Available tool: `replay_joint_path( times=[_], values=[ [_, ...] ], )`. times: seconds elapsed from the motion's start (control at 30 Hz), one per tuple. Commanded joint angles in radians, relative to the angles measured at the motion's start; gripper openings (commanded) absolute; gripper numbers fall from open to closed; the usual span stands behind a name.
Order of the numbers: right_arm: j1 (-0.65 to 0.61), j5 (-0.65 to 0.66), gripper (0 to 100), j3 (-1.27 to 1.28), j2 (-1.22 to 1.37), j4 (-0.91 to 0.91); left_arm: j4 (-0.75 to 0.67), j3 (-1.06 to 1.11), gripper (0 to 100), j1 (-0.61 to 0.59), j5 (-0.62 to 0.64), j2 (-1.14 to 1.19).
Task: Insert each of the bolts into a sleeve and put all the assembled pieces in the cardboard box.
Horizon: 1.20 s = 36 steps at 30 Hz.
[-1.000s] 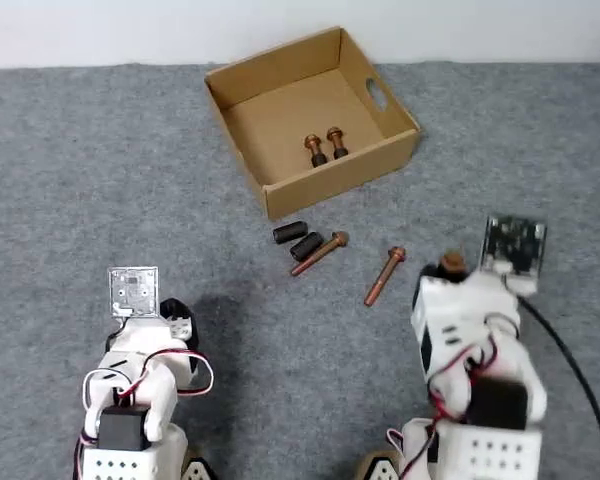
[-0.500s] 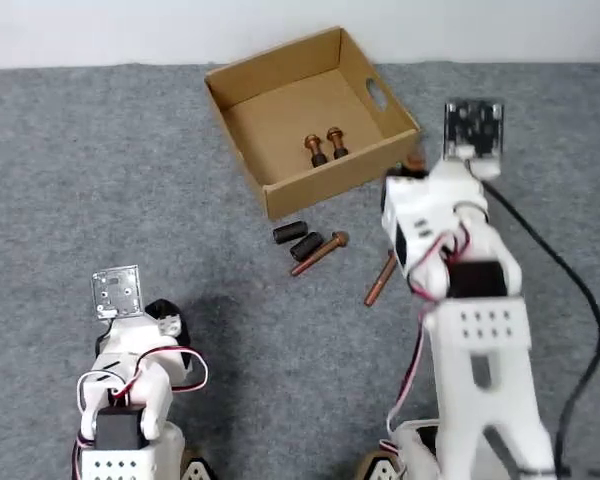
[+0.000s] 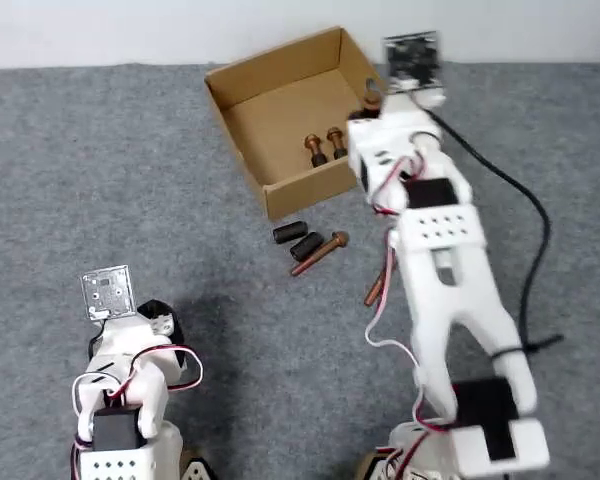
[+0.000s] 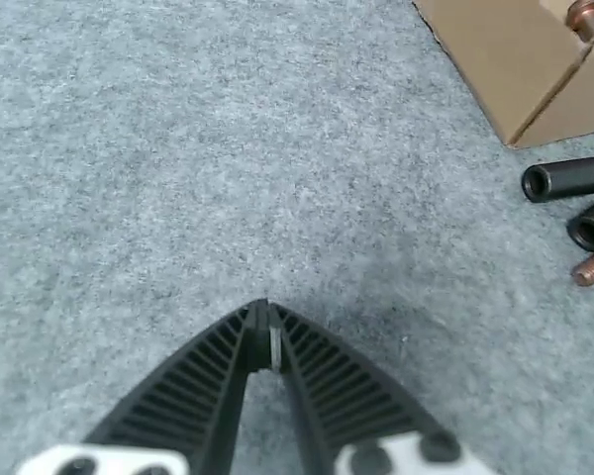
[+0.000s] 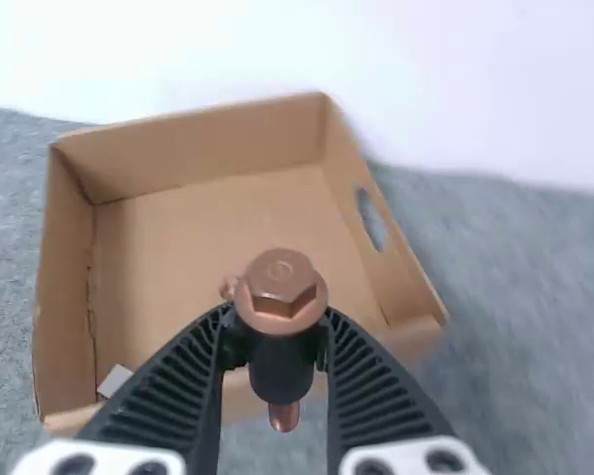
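My right gripper (image 5: pixel 280 332) is shut on a copper bolt seated in a black sleeve (image 5: pixel 280 297), held above the cardboard box (image 5: pixel 210 148). From above, that gripper (image 3: pixel 372 100) hangs over the box's right wall (image 3: pixel 392 112). Two assembled pieces (image 3: pixel 325 147) lie inside the box. In front of the box on the carpet lie two black sleeves (image 3: pixel 298 239) and a bare bolt (image 3: pixel 320 253). A second bolt (image 3: pixel 376 289) is partly hidden by the right arm. My left gripper (image 4: pixel 263 315) is shut and empty, low over the carpet at the front left, well short of the sleeves (image 4: pixel 564 180).
Grey carpet covers the table, with open floor left of the box and between the arms. The right arm's body (image 3: pixel 440 260) stretches across the right half, and its black cable (image 3: pixel 525 250) trails beside it. A white wall runs behind the box.
The right arm has swung from the front right up and over to the box's right wall, carrying the bolt in its sleeve. The left arm has drawn slightly back and left.
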Motion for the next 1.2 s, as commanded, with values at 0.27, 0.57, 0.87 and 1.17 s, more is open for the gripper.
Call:
replay_joint_path(
  times=[0.27,0.57,0.87,1.17],
  values=[
    [-0.074,0.204,0.9,-0.299,0.325,-0.148,-0.021,-0.004,1,-0.034,0.012,0.0],
    [-0.073,0.313,2.9,-0.497,0.593,-0.124,-0.021,-0.004,1,-0.037,0.012,0.0],
    [-0.079,0.313,10.8,-0.605,0.651,0.024,-0.023,-0.004,1,-0.038,0.012,0.0],
    [-0.085,0.31,0.3,-0.723,0.602,0.271,-0.023,-0.004,1,-0.038,0.012,0.0]
  ],
)
